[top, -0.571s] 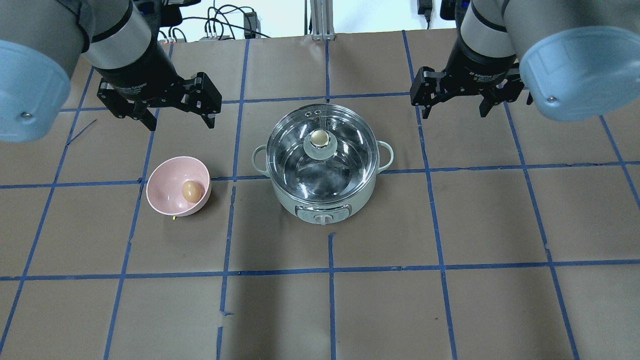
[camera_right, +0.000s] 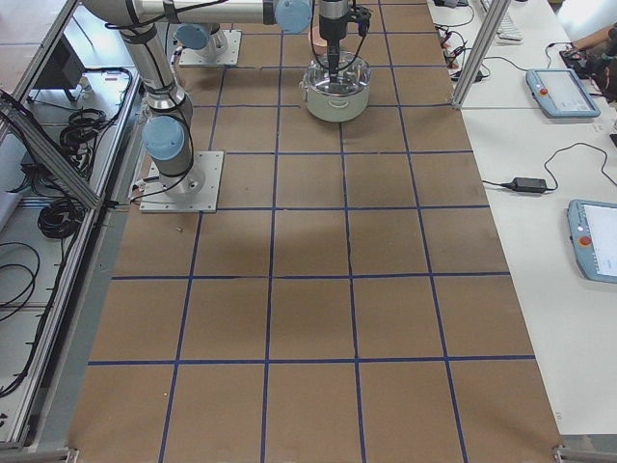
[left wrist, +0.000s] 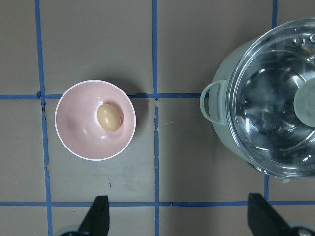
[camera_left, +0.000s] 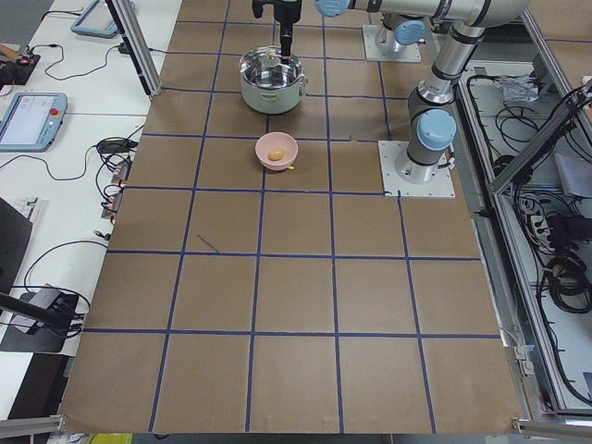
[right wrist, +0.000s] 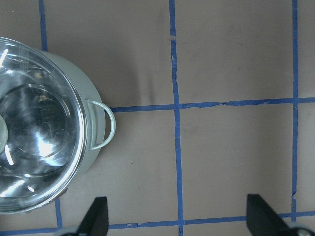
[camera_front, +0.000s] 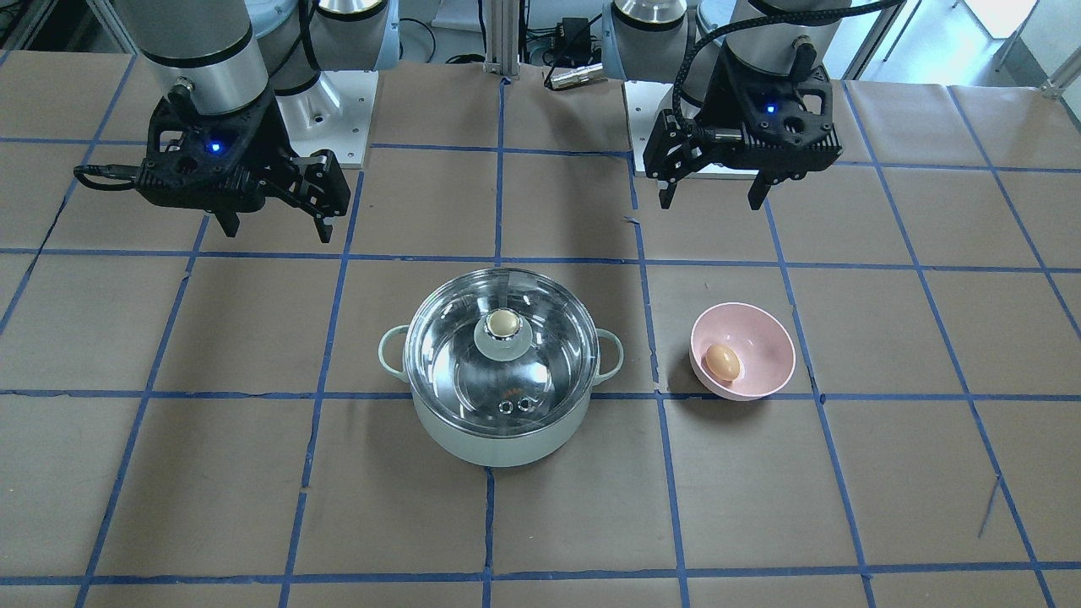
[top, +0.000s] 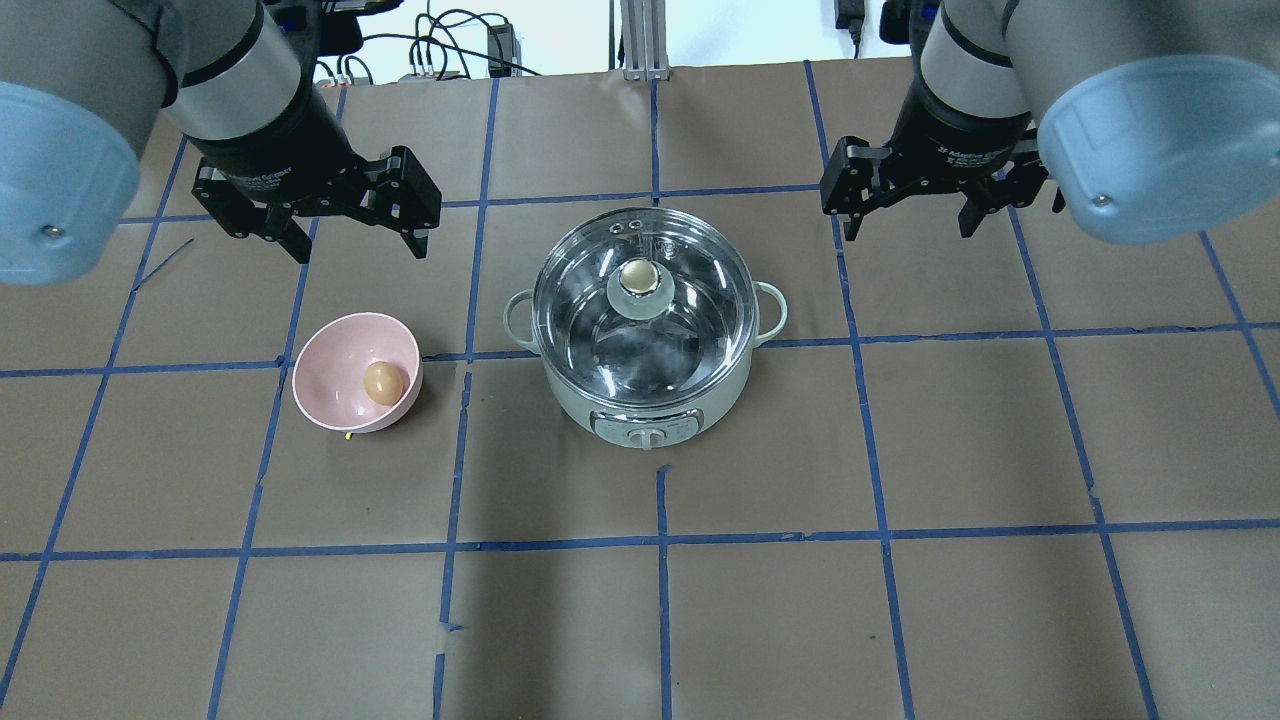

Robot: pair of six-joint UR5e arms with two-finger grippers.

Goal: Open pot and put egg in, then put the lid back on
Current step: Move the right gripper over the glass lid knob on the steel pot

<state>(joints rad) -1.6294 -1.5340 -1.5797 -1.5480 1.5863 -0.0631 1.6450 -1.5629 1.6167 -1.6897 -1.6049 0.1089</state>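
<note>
The mint-green pot (top: 645,400) stands mid-table with the clear glass lid (top: 590,310) on it, beige knob (top: 636,276) on top. The pot also shows in the front view (camera_front: 498,439), with the lid (camera_front: 456,363) on it. The egg (top: 382,382) lies in a pink bowl (top: 335,375) left of the pot; it also shows in the front view (camera_front: 723,361) and the left wrist view (left wrist: 109,117). My left gripper (top: 355,240) is open and empty, high behind the bowl. My right gripper (top: 905,222) is open and empty, high behind the pot's right side.
The table is brown paper with a blue tape grid (top: 660,530). The pot's control panel (top: 645,432) faces the robot. Cables and a rail (top: 640,40) lie beyond the far edge. The arm bases (camera_front: 338,101) stand at the robot's side.
Both grippers have barely shifted; the left one sits slightly lower in the overhead view. Pot, lid, bowl and egg have not moved.
</note>
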